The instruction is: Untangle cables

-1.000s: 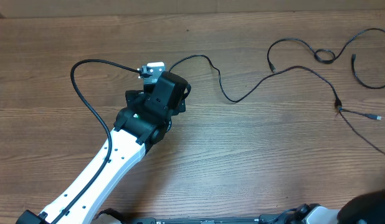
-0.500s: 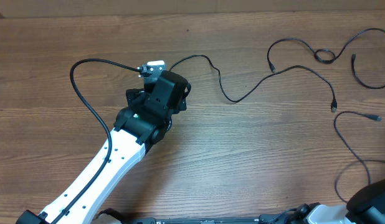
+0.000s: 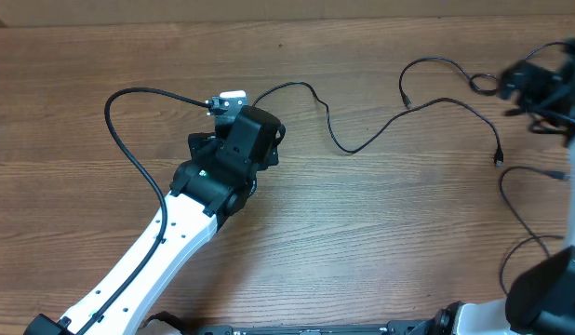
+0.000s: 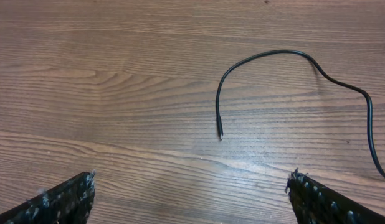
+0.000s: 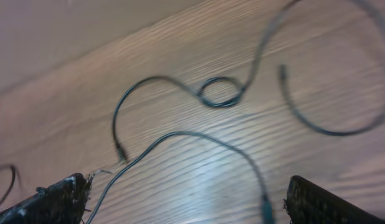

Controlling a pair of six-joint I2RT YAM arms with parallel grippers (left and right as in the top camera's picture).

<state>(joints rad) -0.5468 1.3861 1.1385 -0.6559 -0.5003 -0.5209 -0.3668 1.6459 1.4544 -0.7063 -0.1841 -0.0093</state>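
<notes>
Overhead, we see cables (image 3: 349, 150) toward two o'clock; only wrist views show the left claw (image 4: 189, 180) and right claw (image 5: 186, 182) spread wide.

Three cables (image 4: 273, 52), two arms (image 3: 167, 233)

No text, label, brand, number or sign is showing legibly in any view. The wooden tabletop (image 3: 362, 233) and the cables (image 4: 218, 118) are carrying no readable marking.
</notes>
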